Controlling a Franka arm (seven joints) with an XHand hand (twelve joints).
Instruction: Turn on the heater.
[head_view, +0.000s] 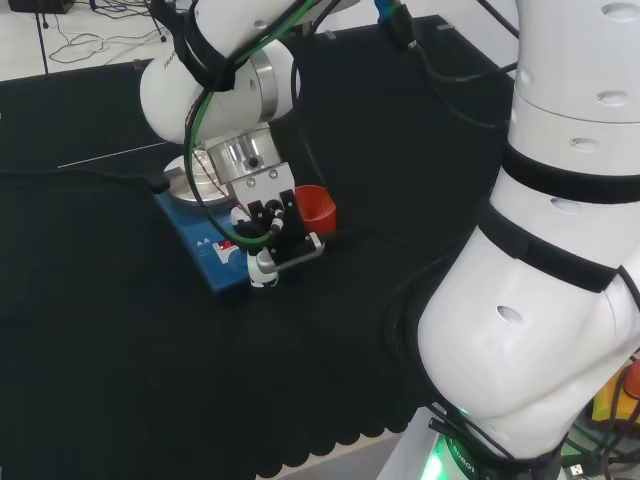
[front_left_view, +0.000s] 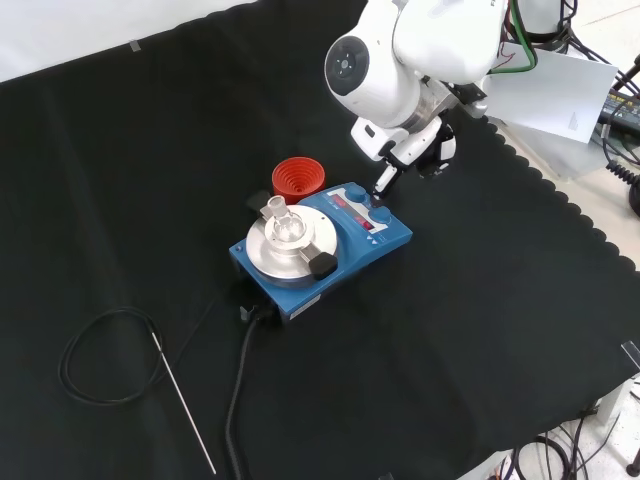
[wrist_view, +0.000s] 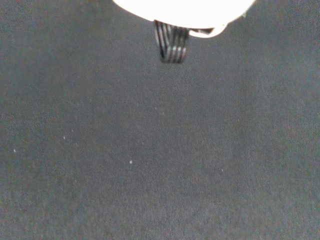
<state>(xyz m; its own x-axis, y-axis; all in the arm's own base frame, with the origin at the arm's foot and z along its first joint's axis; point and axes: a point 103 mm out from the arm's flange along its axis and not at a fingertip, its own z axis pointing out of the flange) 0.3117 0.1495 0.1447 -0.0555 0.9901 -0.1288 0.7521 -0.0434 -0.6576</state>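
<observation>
The heater (front_left_view: 352, 240) is a blue box with a round silver plate (front_left_view: 290, 243) and a front panel with a blue knob (front_left_view: 381, 213). A small clear glass vessel (front_left_view: 284, 222) stands on the plate. The hand (front_left_view: 405, 150) hangs over the panel end. One straight finger (front_left_view: 383, 180) points down at the panel just above the knob; whether it touches is unclear. In the head view the hand (head_view: 268, 228) sits over the heater's (head_view: 215, 255) near end, its white fingertip (head_view: 261, 268) at the panel. It holds nothing. In the wrist view a blurred white part of the hand (wrist_view: 185, 10) shows over black cloth.
A red ribbed cup (front_left_view: 298, 177) stands right beside the heater, also seen in the head view as the red cup (head_view: 316, 207). A thin metal probe (front_left_view: 185, 405) with a looped black cable (front_left_view: 95, 350) lies on the cloth. The heater's black power cable (front_left_view: 238, 400) runs toward the front edge.
</observation>
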